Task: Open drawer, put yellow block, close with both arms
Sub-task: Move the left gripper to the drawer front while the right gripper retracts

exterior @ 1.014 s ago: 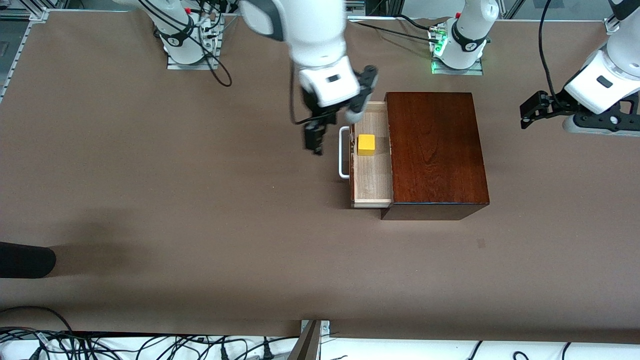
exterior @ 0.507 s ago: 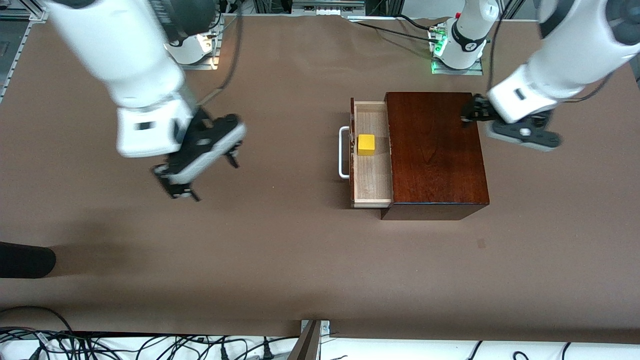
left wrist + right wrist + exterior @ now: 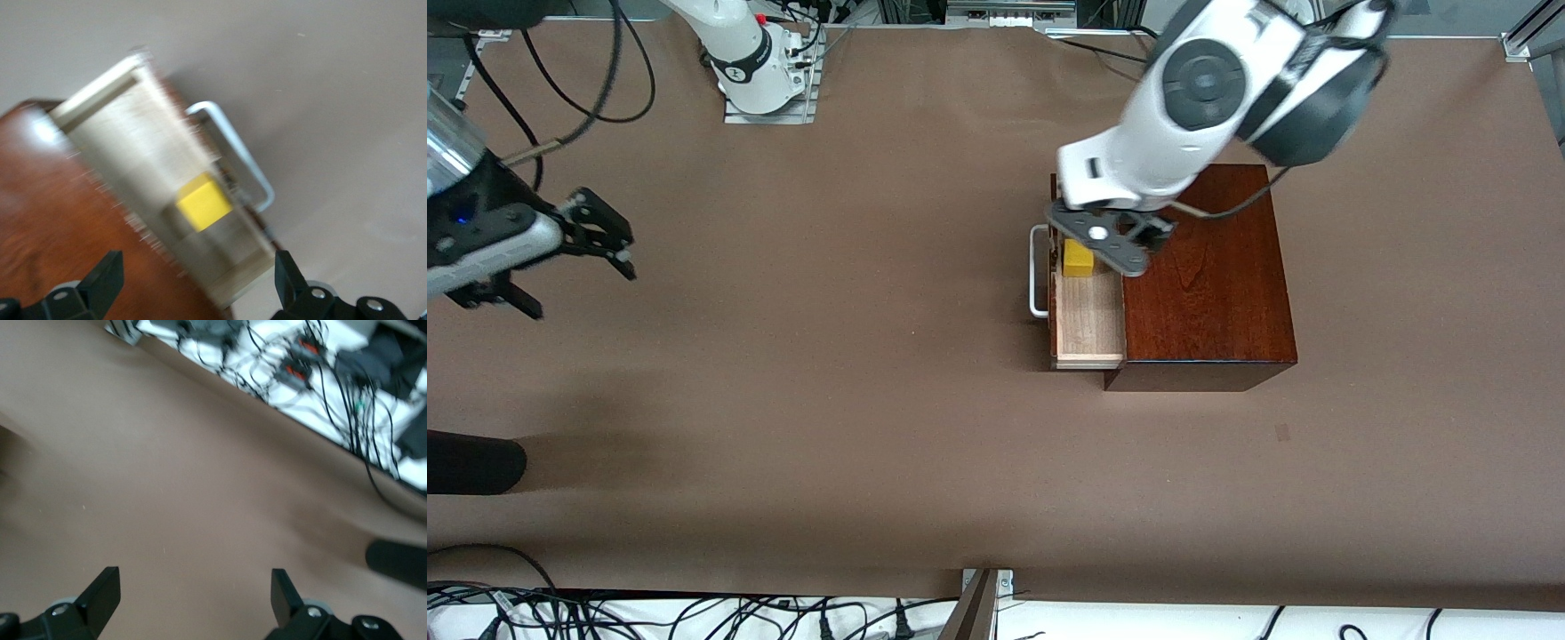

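The yellow block (image 3: 1077,259) sits in the open drawer (image 3: 1087,320). Left gripper (image 3: 193,283) hangs above, jaws wide; right gripper (image 3: 190,600) waits wide over bare table. Push the handle (image 3: 1037,271) straight.

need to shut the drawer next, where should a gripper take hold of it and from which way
Take the white handle on the drawer front. It is a U-shaped bar standing off the front, so fingers can probably close across it from above, or just push it toward the box. Come from the right arm's end of the table. The yellow block sits inside; the left gripper is over it, open.
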You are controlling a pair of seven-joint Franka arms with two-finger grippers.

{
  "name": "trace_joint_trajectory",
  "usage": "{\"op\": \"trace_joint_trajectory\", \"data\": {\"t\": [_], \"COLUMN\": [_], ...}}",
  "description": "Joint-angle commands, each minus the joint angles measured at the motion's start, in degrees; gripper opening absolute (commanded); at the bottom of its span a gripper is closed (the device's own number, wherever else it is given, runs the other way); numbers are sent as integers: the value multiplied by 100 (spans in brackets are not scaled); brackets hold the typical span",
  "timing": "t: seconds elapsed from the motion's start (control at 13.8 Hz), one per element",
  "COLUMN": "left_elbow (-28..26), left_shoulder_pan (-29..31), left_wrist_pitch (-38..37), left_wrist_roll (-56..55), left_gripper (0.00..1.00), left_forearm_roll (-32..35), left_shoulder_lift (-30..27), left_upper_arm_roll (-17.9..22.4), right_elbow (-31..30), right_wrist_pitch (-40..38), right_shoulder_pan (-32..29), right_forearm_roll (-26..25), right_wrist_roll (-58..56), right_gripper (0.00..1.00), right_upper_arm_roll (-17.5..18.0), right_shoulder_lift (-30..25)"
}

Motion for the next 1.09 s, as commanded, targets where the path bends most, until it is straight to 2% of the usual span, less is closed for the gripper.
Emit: {"op": "trace_joint_trajectory", "data": {"t": [0.0,0.07,0.22,0.29,0.43,0.65,0.8,1.01], "left_elbow": [667,807,844,844,774,520,519,256], "left_shoulder_pan": [-569,-624,-607,-615,-650,-809,-948,-1291], "left_wrist_pitch": [-76,247,382,391,391,399,487,1284], "left_wrist_roll": [101,-22,-233,-147,543,2828,3420,3747], "left_gripper": [100,100,100,100,100,100,100,100], "left_forearm_roll": [-258,-468,-1319,-1393,-1000,-550,-165,659], "left_shoulder_lift": [658,815,1001,1010,1019,1124,1291,1441], "left_upper_arm_roll": [26,26,34,43,17,26,26,26], "right_elbow": [-1263,-1448,-1748,-1844,-1889,-1846,-1784,-1705], "right_wrist_pitch": [104,104,104,130,174,174,166,131], "right_shoulder_pan": [1,-25,-61,-87,-139,-166,-105,-87], "right_forearm_roll": [110,110,101,92,13,-118,-189,-198], "right_wrist_roll": [153,153,502,775,900,997,971,945], "right_gripper": [100,100,100,100,100,100,100,100], "right_upper_arm_roll": [-356,-479,-629,-656,-656,-647,-647,-639], "right_shoulder_lift": [-814,-876,-929,-938,-929,-903,-903,-851]}}
